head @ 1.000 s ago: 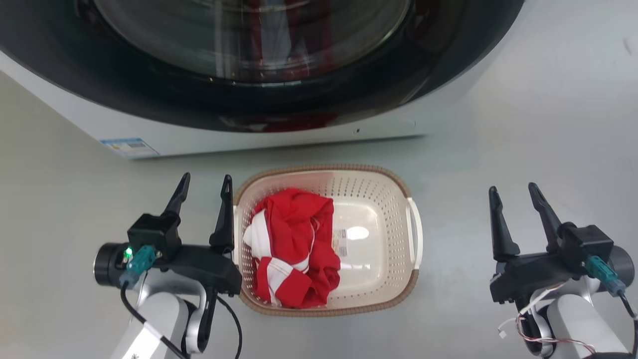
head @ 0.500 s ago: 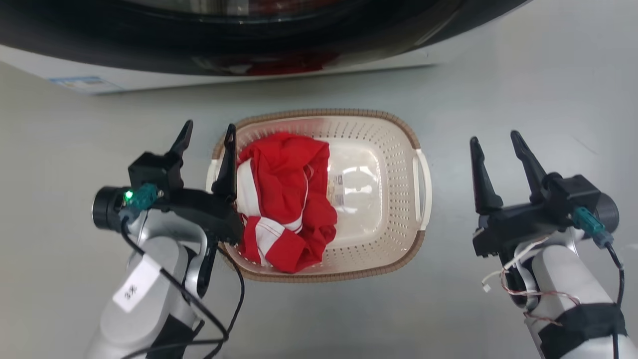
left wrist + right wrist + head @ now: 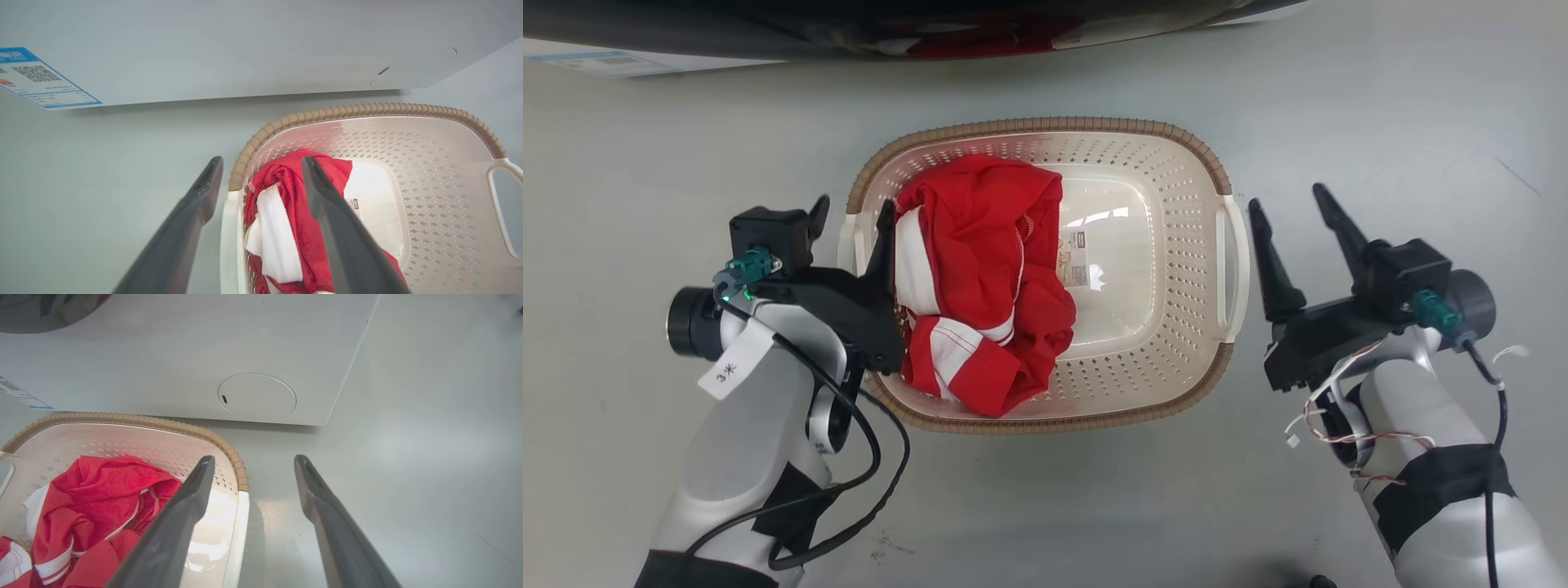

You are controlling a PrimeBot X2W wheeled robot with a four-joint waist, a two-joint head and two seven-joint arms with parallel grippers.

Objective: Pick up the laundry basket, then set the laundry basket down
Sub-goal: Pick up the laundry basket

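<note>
Count running: 1 laundry basket, 2 white side handles on it, 1 label on base. Inside, 1 red-and-white cloth bundle; separate pieces, cannot tell. 2 grippers up: left gripper, right gripper, 2 dark fingers each, 4 total. 1 washer, carrying 1 blue-edged sticker and 1 round cover. 1 paper tag on left arm.

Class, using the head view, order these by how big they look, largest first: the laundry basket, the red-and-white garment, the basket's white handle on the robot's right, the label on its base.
1. laundry basket
2. red-and-white garment
3. white handle
4. label
All lie at similar distance, so the ranking holds.
</note>
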